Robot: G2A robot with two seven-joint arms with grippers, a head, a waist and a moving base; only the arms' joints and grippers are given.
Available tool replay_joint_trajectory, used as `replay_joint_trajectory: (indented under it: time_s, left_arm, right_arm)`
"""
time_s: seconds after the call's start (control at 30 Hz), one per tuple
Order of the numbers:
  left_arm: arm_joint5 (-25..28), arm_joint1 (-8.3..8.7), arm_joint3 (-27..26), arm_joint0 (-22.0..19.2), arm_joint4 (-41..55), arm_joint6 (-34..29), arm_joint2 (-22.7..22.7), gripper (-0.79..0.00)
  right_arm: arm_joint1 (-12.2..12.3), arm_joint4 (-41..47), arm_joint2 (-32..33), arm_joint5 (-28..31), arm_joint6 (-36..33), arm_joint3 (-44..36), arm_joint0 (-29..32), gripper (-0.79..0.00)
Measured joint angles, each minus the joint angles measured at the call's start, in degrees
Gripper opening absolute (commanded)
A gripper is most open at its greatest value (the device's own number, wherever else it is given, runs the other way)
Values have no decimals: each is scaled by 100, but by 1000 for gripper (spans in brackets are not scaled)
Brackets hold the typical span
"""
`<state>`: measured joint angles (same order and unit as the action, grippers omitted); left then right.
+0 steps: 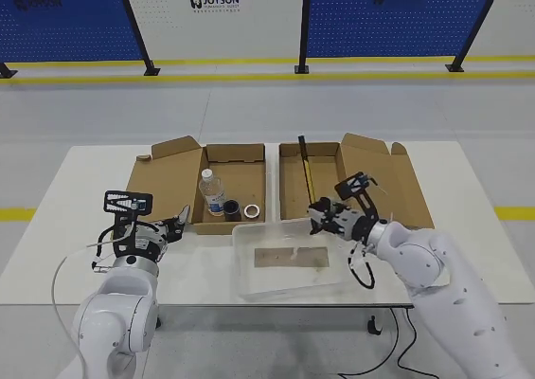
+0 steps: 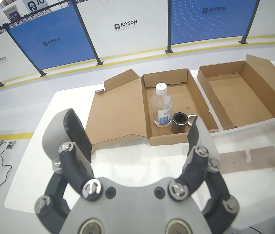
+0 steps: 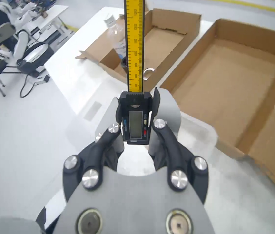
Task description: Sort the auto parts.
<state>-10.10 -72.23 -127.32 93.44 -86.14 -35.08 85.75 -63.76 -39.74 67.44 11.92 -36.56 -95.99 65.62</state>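
Note:
My right gripper point(image 1: 320, 220) point(image 3: 137, 103) is shut on the black display head of a digital caliper point(image 1: 307, 175) point(image 3: 134, 37). Its yellow ruler points away over the left part of the right cardboard box point(image 1: 381, 189) point(image 3: 225, 79), which holds nothing on its floor. The left cardboard box point(image 1: 239, 161) point(image 2: 176, 86) contains a clear bottle point(image 1: 212, 192) point(image 2: 162, 108), a black cylinder point(image 1: 232, 209) point(image 2: 179, 122) and a metal ring point(image 1: 252, 210) point(image 2: 191, 119). My left gripper point(image 1: 180, 220) point(image 2: 133, 122) hangs open over the table just left of that box, holding nothing.
A clear plastic tray point(image 1: 248, 279) point(image 2: 261, 132) sits at the table's front middle, between both arms, with a brown card point(image 1: 291, 257) on its bottom. Both boxes have open lids folded outward. The table's front edge lies close behind the grippers.

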Motion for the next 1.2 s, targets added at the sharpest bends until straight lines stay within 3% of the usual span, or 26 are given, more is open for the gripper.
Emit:
replay_joint_trajectory:
  time_s: [0.43, 1.2]
  left_arm:
    - [0, 0, 0, 0, 0, 0, 0, 0]
    - [0, 0, 0, 0, 0, 0, 0, 0]
  right_arm:
    - [-82, -734, 89, -1331, 410, 617, -500, -785]
    - [-494, 74, -639, -1599, 470, 2953, -1615, -785]
